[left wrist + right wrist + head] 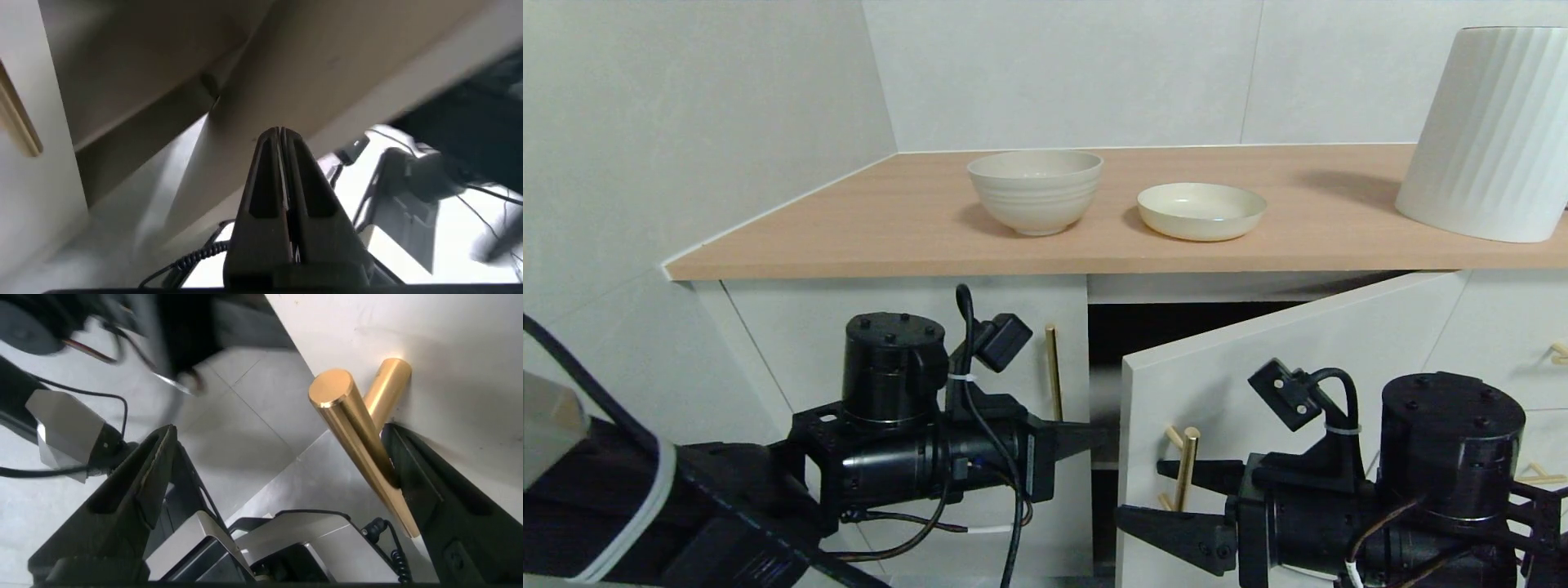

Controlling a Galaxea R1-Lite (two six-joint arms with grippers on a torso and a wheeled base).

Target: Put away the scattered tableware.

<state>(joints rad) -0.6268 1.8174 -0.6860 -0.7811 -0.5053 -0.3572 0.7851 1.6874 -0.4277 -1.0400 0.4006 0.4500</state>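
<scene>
Nearest, low on the right, the right hand (1141, 492) has its fingers spread to either side of the brass bar handle (1186, 469) on the white cabinet door (1298, 351). The handle's long axis stands upright and the fingers cross it roughly level. In the right wrist view the handle (359, 433) sits between the fingers of the right hand (286, 478), close against one of them and well apart from the other, so nothing is pinched. The door stands ajar, its handle edge swung toward the near side.

To the left at much the same height, the left hand (1094, 437) points right toward the dark cupboard opening (1176, 322). Its fingers are pressed together on nothing, as the left wrist view also shows (279, 147).

The tableware lies above and beyond both hands on the light wooden tabletop (890, 220) that caps the cabinet. The cream ribbed ceramic bowl (1035, 189) stands upright on the left, more over the left hand. The shallow cream ceramic dish (1201, 210) sits just to its right, apart from it and almost straight above the right hand and the opening. A tall white ribbed shade (1486, 131) stands at the far right.

By my reckoning the door comes first. A pull toward the near side would widen the gap, and the dish is the shorter lift for the right arm.
</scene>
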